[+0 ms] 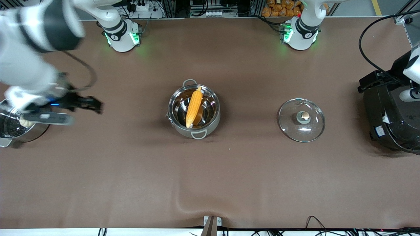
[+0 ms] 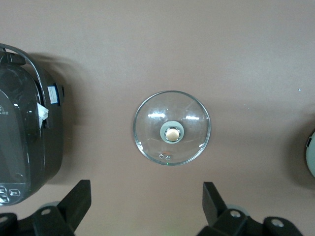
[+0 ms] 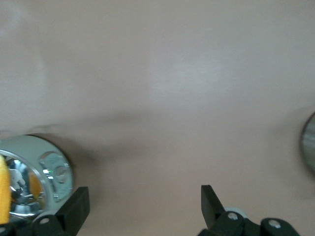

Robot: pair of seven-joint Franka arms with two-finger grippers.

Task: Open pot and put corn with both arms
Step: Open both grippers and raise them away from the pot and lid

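The corn (image 1: pixel 194 107) lies slanted inside the pot (image 1: pixel 193 110) in the middle of the table (image 1: pixel 131 170). The glass lid (image 1: pixel 301 120) lies flat beside it, toward the left arm's end, near the black rice cooker (image 1: pixel 392 118). The left gripper (image 2: pixel 147 206) hangs spread wide over the lid. The right gripper (image 1: pixel 93 104) is spread wide too, up beside the steamer pot (image 1: pixel 13 126).

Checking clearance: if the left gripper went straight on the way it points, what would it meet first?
Probably the round glass lid with the metal knob, lying on the brown table; the open left gripper points down over it.
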